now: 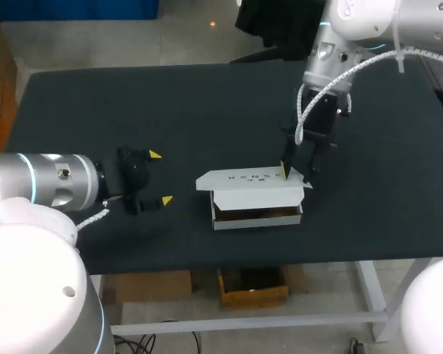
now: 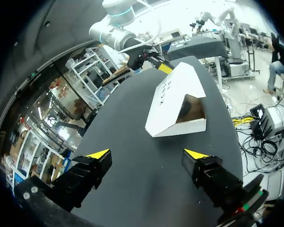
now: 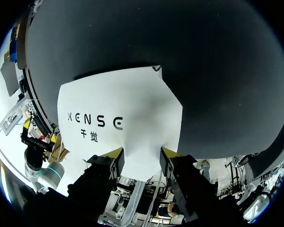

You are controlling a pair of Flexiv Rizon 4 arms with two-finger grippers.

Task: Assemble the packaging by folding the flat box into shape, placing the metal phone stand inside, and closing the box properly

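Note:
A white cardboard box sits mid-table, its lid hinged at the far side and raised a little, so the front gapes. Its inside is dark, and I cannot make out a phone stand there. My right gripper comes down from above onto the lid's right end. In the right wrist view its fingers stand apart with the tips against the printed lid, open and pinching nothing. My left gripper is wide open above the table left of the box, apart from it and empty.
The black table top stretches well beyond the box on all sides. The table's front edge runs a short way in front of the box. My left arm lies low over the table's front left part.

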